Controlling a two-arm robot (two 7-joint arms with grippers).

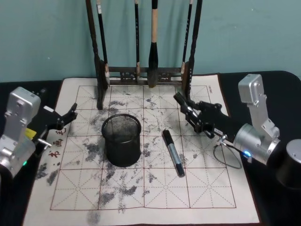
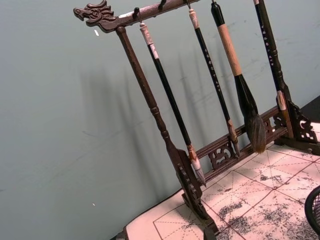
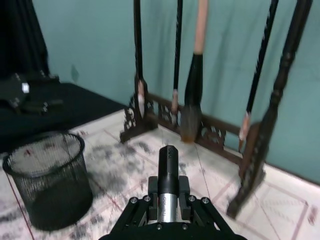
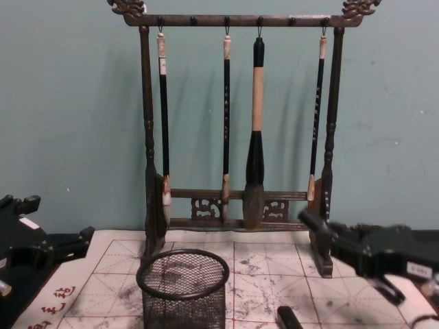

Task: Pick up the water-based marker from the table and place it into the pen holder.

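Although the marker (image 1: 173,153) appears light and stiff, it may roll: take it mid-barrel. The right gripper (image 1: 178,98) is closed on a black-capped marker; left gripper (image 1: 72,113) parked.

A dark wooden brush rack (image 2: 150,102) with a carved end is seen against a teal wall (image 2: 60,125). Four brushes (image 2: 235,65) are hung from its top bar. A gridded, ink-stained mat (image 2: 260,200) is spread beneath it, and the pen holder's (image 2: 315,210) mesh edge is seen on the mat.
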